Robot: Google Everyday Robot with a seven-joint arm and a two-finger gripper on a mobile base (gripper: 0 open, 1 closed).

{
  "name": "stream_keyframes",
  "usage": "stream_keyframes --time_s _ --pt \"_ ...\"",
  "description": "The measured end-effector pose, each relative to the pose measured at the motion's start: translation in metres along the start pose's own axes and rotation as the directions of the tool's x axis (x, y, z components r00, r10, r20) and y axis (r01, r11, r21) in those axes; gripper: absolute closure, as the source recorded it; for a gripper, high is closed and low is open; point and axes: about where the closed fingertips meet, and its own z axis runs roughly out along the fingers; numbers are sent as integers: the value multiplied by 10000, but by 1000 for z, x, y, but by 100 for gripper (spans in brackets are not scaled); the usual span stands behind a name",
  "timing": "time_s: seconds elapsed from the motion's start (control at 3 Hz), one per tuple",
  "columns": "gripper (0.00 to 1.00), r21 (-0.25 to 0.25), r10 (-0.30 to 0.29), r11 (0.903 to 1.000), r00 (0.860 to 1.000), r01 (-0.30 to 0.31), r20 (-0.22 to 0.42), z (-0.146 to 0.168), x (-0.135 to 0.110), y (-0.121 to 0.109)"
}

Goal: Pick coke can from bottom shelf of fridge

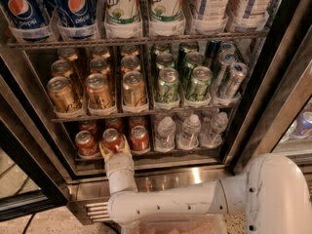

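Pepsi cans [75, 6] and 7UP cans [122, 9] stand above gold cans [97, 89] and green cans [168, 84]; water bottles [189, 130] sit lowest.
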Motion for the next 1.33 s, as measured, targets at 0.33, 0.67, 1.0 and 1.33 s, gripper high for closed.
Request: stream_keyframes --time_s 0.33,0.67,1.0,1.33 --pt "100 -66 127 9999 9999 -128 -40 1 -3 0" --pt "100 -157 292 9995 9995 -291 93 -1 -14 -3" --pt "100 -266 481 9985 9987 -476 186 -4 -27 -8" --pt "100 -379 681 9970 9974 -671 237 -8 -38 -13"
